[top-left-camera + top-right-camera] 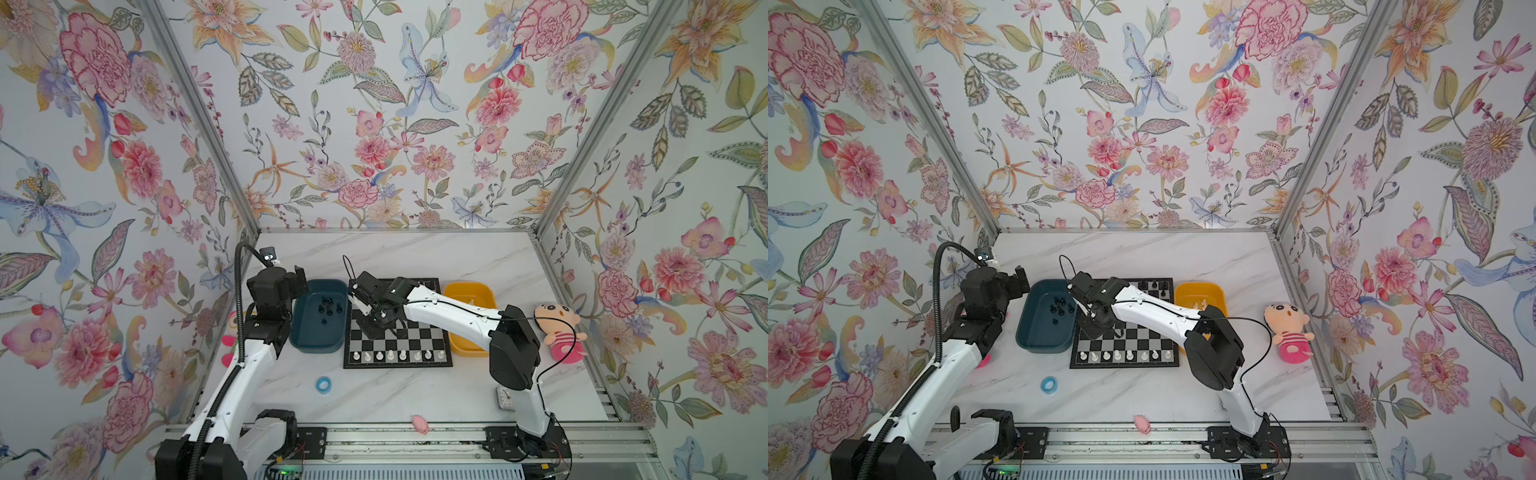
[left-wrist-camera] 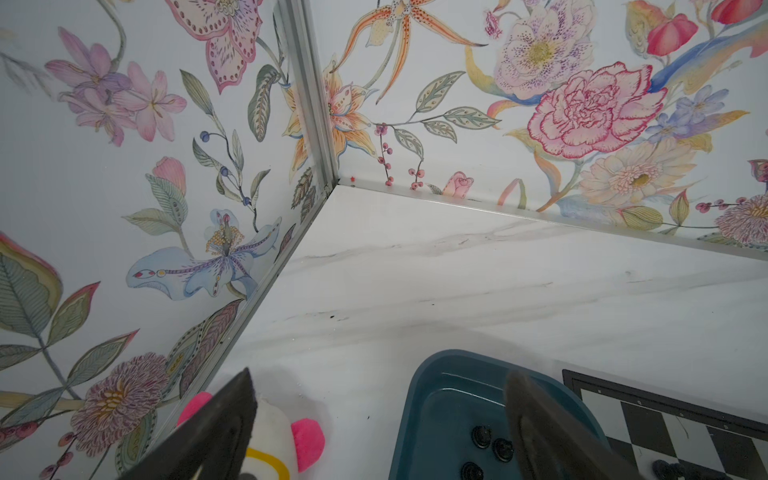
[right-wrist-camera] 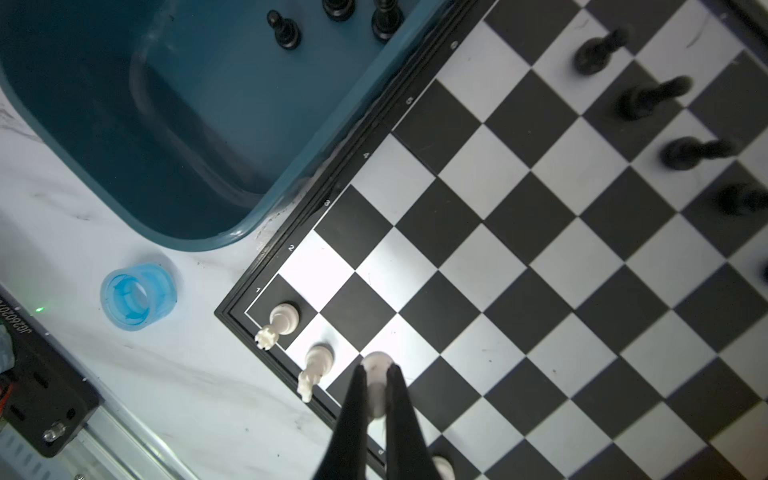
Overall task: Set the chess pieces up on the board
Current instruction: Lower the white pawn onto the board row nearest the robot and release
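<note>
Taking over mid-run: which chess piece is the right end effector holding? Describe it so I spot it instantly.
Find the board between the teal bin and the yellow bin. Over its left side the right end effector is shut on a white chess piece. Unlike the white pieces standing along the near edge, it sits pinched between two black fingers.

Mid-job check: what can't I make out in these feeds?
- White piece in the right hand: right wrist view, fingers hide its type.
- Far half of the board: both top views, right arm covers much.
- Black pieces on the board: right wrist view, blurred.
- Contents of the yellow bin: top views, too small, partly behind the arm.
</note>
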